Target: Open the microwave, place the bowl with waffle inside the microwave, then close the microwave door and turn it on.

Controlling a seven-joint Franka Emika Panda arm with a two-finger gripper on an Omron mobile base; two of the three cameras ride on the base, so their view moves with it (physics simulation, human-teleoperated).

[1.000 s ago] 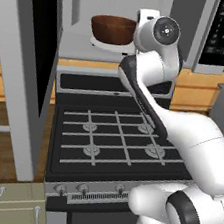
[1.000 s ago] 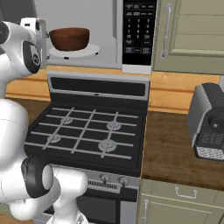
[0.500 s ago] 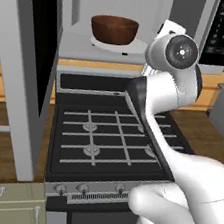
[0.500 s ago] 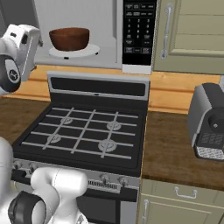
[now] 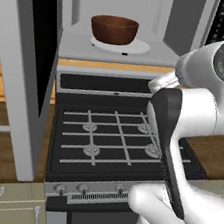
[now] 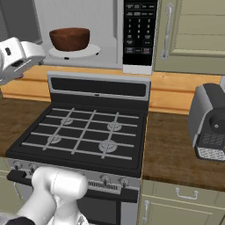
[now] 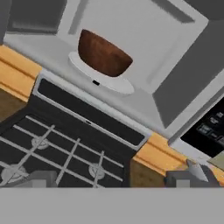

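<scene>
Your tool is wide open and empty; swinging toward the open door, you could clip the bowl.

The 2 base views look forward and down from behind the arm, left and right. Both share the stove and the open microwave above it. The hand view faces the same microwave from nearer, rolled to a slant.
</scene>
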